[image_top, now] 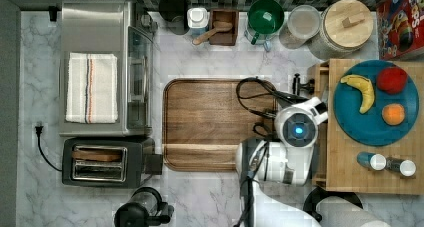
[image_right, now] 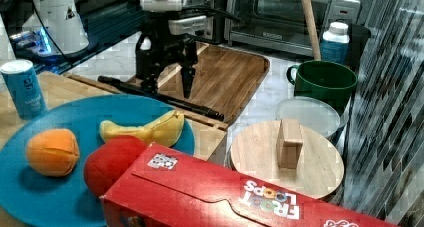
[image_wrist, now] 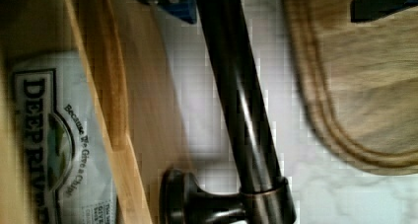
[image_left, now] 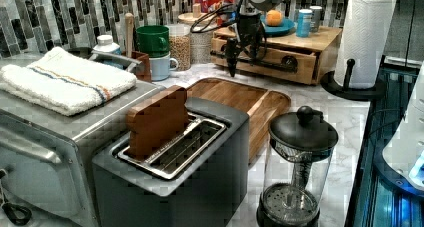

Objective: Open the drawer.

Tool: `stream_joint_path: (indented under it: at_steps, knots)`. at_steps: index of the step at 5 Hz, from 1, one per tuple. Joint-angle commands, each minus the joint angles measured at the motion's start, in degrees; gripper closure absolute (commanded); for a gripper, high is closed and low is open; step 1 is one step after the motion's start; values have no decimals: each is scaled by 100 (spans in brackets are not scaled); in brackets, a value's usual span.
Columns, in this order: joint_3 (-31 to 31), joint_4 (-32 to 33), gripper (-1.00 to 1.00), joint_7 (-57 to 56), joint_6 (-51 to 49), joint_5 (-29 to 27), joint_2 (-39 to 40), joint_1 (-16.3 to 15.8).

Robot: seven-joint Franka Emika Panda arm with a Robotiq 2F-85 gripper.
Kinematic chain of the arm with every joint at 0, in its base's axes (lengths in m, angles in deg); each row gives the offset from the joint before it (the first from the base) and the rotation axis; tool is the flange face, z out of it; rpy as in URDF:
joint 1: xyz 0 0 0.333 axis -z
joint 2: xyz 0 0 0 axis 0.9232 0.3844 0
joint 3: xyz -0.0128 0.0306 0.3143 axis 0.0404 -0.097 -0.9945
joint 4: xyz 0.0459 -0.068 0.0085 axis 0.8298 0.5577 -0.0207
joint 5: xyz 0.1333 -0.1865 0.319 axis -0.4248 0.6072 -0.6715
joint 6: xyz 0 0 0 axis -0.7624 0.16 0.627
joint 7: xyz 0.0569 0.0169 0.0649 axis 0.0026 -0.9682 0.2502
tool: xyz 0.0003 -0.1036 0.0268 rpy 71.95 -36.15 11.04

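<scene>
Across the drawer [image_left: 265, 57] front, level handle [image_left: 260, 62].

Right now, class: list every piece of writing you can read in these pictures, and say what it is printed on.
"FROOT LOOPS": on the red cereal box.
"DEEP RIVER": on the pale bag inside the drawer; the last letters are cut off.
"Because We Give a Chip": smaller print on that bag, partly blurred.
Print on the blue can and the white bottle: too small to read.

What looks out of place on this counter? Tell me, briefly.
A brown wooden slab stands in the toaster slot, where bread would go. The drawer sits slightly open, a printed bag showing inside.
</scene>
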Motion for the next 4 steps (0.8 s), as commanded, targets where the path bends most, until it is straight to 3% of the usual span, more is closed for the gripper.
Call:
stream_joint_path:
  at_steps: [1,2,4]
  knots:
    - [-935,299,-100,991,-192,9,-333,-1474]
    - [-1130,256,-100,908,-375,-315,-434,-1463]
    - [-1448,72,-100,909,-592,-330,-551,-1113]
